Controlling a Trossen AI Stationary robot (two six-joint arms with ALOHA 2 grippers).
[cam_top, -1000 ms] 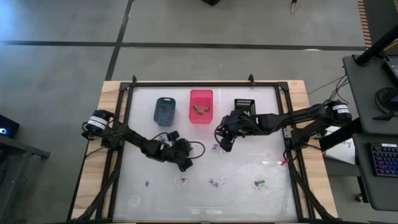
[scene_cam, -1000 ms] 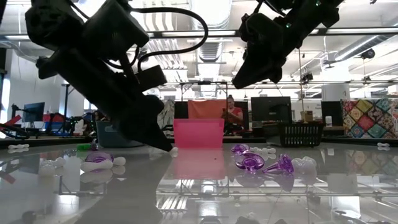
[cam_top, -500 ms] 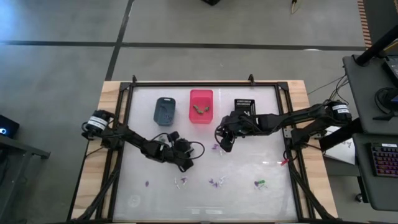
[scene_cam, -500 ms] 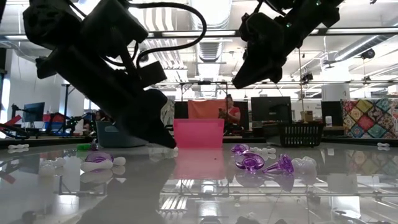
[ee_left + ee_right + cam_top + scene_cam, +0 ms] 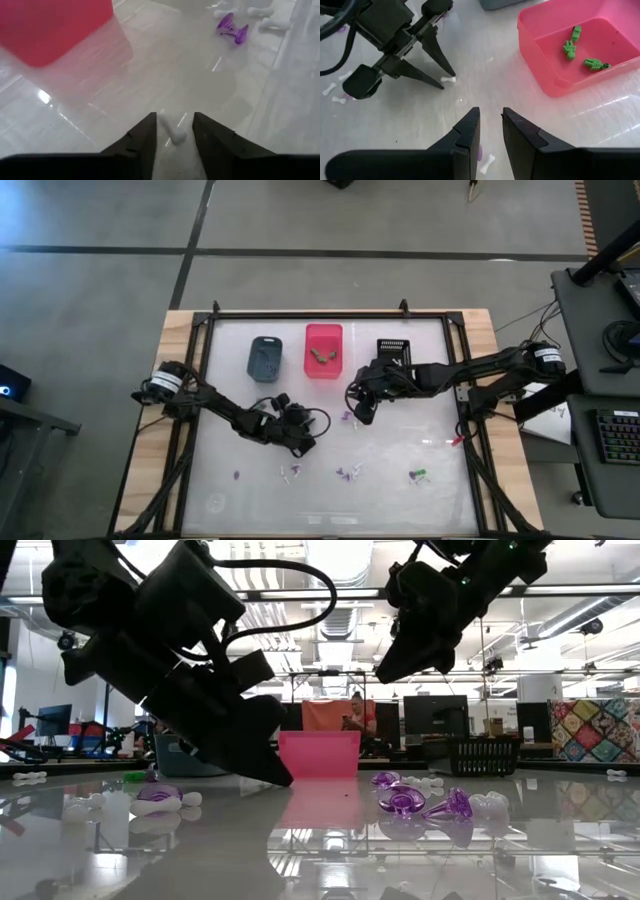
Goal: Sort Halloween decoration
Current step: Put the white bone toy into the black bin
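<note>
The Halloween decoration is small trinkets scattered on the table: purple ones point(image 5: 348, 473) point(image 5: 400, 800), a green one point(image 5: 418, 475) and white bones. My left gripper point(image 5: 175, 125) is low over the table's middle and open. One white bone point(image 5: 172, 131) lies flat on the table between its fingertips, as the right wrist view also shows point(image 5: 449, 79). My right gripper point(image 5: 491, 120) hangs higher, near the pink bin point(image 5: 323, 350), and is open with nothing between its fingers. My left gripper has a finger on either side of the white bone, slanting down at it. The bone's one end point(image 5: 162, 119) lies right beside one finger point(image 5: 150, 131). I cannot tell whether either finger touches it.
At the far side stand three bins in a row: a blue-grey bin point(image 5: 265, 358), the pink bin holding green trinkets point(image 5: 572, 47), and a black bin point(image 5: 393, 350). A purple trinket point(image 5: 346, 417) lies below my right gripper. A dark frame point(image 5: 330, 313) rims the table.
My left gripper has rolled a little, and its tips have shifted slightly to stand around the white bone. The bone lies where it was.
</note>
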